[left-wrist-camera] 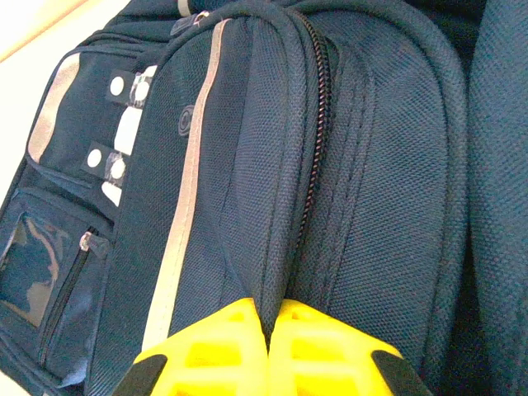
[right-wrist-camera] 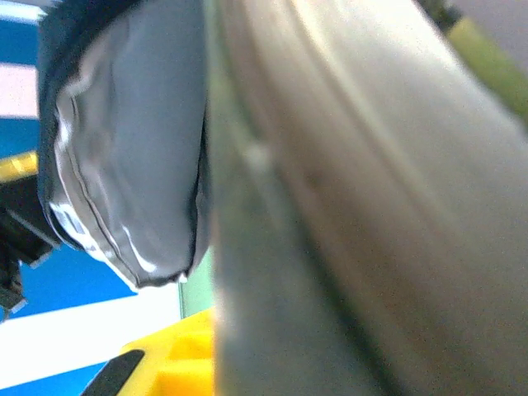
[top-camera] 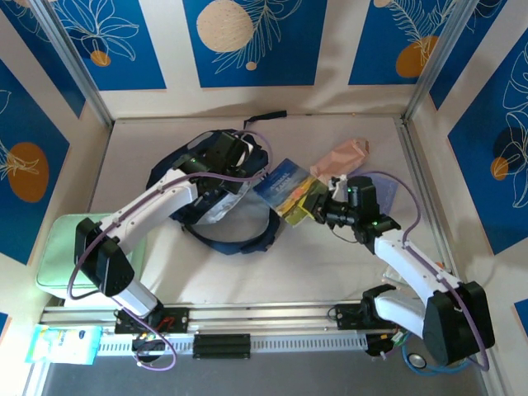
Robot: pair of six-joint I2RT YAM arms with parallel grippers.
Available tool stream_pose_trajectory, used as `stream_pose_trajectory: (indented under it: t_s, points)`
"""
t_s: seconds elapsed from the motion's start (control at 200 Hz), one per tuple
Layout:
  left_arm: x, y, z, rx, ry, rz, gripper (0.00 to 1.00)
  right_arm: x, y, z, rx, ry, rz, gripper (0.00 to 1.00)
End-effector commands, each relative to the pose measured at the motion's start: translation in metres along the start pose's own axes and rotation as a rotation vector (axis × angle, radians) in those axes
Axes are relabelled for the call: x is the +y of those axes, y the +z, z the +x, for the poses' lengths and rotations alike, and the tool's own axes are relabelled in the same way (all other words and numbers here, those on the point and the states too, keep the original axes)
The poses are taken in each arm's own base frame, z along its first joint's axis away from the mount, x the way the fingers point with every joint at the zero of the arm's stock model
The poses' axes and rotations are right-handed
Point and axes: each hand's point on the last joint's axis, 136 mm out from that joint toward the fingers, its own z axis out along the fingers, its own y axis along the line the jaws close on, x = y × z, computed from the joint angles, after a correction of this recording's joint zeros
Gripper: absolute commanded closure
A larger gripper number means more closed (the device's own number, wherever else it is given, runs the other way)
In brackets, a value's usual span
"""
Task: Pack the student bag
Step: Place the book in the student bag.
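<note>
top view and wrist views, bag-packing cell. the student bag (top-camera: 216, 206), dark navy, lies left of centre on the white table (top-camera: 272, 264), its opening showing a pale grey lining. the left gripper (top-camera: 239, 153) sits over the bag's far side; in the left wrist view its yellow fingers (left-wrist-camera: 206, 359) are pinched nearly together on a raised fold of the bag's (left-wrist-camera: 247, 165) fabric, beside a zipper and a light stripe. the right gripper (top-camera: 323, 206), right of the table's centre, grips a book (top-camera: 285, 188) with a blue and yellow cover by its right edge, the book's left end just beside the bag's opening. in the right wrist view the book (right-wrist-camera: 346, 206) is blurred and close, with the grey lining behind it. a pink pouch (top-camera: 342, 154) lies at the table's far right; a pale green container (top-camera: 62, 247) sits at its left edge.
</note>
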Motion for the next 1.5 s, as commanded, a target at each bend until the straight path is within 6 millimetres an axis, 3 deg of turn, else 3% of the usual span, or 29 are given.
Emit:
stream_pose_trajectory:
  t_s: [0.0,0.13,0.385,0.635,0.98,1.04,1.12,1.286,1.381,1.496]
  points:
    - [0.001,-0.039,-0.059,-0.219,-0.069,0.047,1.00,0.036,0.009,0.005,0.010,-0.097,-0.122,1.00]
    - [-0.002,-0.044,-0.069,-0.249,-0.080,0.073,1.00,0.038,0.030,0.009,0.051,-0.091,-0.092,1.00]
    - [-0.009,-0.061,-0.086,-0.324,-0.095,0.141,1.00,0.065,0.079,-0.005,0.075,-0.143,-0.128,1.00]
    - [-0.009,-0.072,-0.092,-0.354,-0.117,0.161,1.00,0.026,0.137,-0.026,0.073,0.040,0.036,1.00]
    - [-0.011,-0.066,-0.094,-0.327,-0.098,0.156,1.00,0.002,0.210,-0.024,0.094,0.153,0.147,1.00]
    - [-0.009,-0.065,-0.095,-0.328,-0.101,0.148,1.00,-0.005,0.216,-0.020,0.088,0.201,0.183,0.95]
    - [-0.007,-0.065,-0.095,-0.330,-0.102,0.137,1.00,-0.001,0.220,-0.016,0.110,0.210,0.163,0.85]
    - [-0.001,-0.059,-0.092,-0.314,-0.111,0.106,1.00,0.013,0.209,-0.013,0.139,0.180,0.129,0.52]
    - [0.003,-0.055,-0.090,-0.309,-0.126,0.099,1.00,0.015,0.195,-0.009,0.156,0.182,0.125,0.26]
    - [0.006,-0.049,-0.086,-0.296,-0.136,0.093,1.00,0.017,0.174,-0.005,0.164,0.201,0.111,0.22]
